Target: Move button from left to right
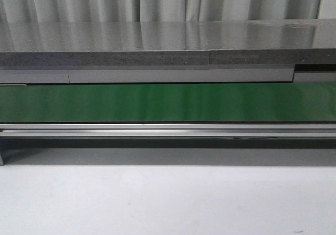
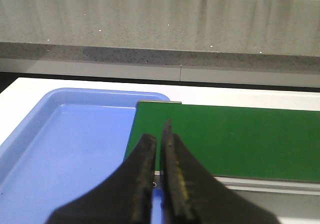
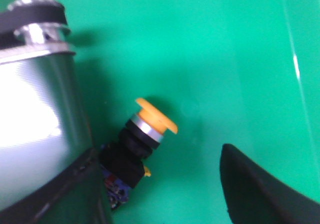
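Right gripper [image 3: 165, 184] fills your wrist view, jaws spread wide and empty, over the green belt [image 3: 230, 49]. Between them lies the button [image 3: 142, 139], on its side on the belt, hard against the left-hand finger and well clear of the other. Its long axis runs slantwise across the gap, orange cap pointing away toward open belt. So your right arm is the nearer one; squaring up to the body looks like the next call. Left gripper [image 2: 159, 184] hangs pinched closed, holding nothing, by the blue tray [image 2: 60, 134].
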`<action>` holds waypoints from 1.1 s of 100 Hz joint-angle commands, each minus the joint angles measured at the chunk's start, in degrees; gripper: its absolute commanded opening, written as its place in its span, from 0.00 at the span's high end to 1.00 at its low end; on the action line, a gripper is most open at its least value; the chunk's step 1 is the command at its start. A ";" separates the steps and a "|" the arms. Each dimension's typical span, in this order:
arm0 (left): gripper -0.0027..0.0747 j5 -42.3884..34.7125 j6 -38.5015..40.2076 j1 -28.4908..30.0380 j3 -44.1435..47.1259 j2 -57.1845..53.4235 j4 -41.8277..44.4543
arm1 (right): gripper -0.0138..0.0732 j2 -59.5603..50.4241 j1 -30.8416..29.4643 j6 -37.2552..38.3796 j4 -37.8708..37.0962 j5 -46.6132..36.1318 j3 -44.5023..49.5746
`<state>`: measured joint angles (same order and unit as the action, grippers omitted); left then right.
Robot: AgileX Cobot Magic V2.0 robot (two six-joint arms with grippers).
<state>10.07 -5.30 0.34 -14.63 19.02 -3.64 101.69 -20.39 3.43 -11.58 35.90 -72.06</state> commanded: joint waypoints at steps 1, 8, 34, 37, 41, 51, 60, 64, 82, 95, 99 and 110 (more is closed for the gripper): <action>0.96 -4.86 -0.01 -0.34 -1.60 0.91 -0.38 | 0.29 -5.77 0.79 -0.60 0.35 -4.11 -1.74; 0.96 -4.86 -0.01 -0.34 -1.60 0.91 -0.38 | 0.29 -8.22 1.83 -0.60 1.51 -5.52 -1.74; 0.96 -4.86 -0.01 -0.34 -1.60 0.91 -0.38 | 0.29 -19.88 8.36 -0.60 3.06 -9.02 1.13; 0.96 -4.86 -0.01 -0.34 -1.60 0.91 -0.38 | 0.29 -21.89 9.16 -0.60 3.06 -10.10 2.17; 0.96 -4.86 -0.01 -0.34 -1.60 0.91 -0.38 | 0.29 -24.02 10.23 -0.60 3.06 -11.39 4.06; 0.96 -4.86 -0.01 -0.34 -1.60 0.91 -0.38 | 0.29 -31.01 12.30 -0.60 3.25 -15.38 9.33; 0.96 -4.86 -0.01 -0.34 -1.60 0.91 -0.38 | 0.29 -37.14 13.70 -0.60 3.90 -18.72 14.82; 0.96 -4.86 -0.01 -0.34 -1.60 0.91 -0.38 | 0.29 -40.28 14.16 -0.60 4.12 -19.99 17.47; 0.96 -4.86 -0.01 -0.34 -1.60 0.91 -0.38 | 0.29 -53.63 15.47 -0.60 4.41 -23.80 28.50; 0.96 -4.86 -0.01 -0.34 -1.60 0.91 -0.38 | 0.29 -62.17 16.06 -0.60 4.41 -23.18 34.82; 0.96 -4.86 -0.01 -0.34 -1.60 0.91 -0.38 | 0.29 -65.02 16.13 -0.60 4.46 -22.82 36.65; 0.96 -4.86 -0.01 -0.34 -1.60 0.91 -0.38 | 0.32 -71.95 16.18 -0.60 4.74 -21.06 40.72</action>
<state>10.07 -5.30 0.34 -14.63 19.02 -3.64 34.44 -4.39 3.43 -7.03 17.66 -32.49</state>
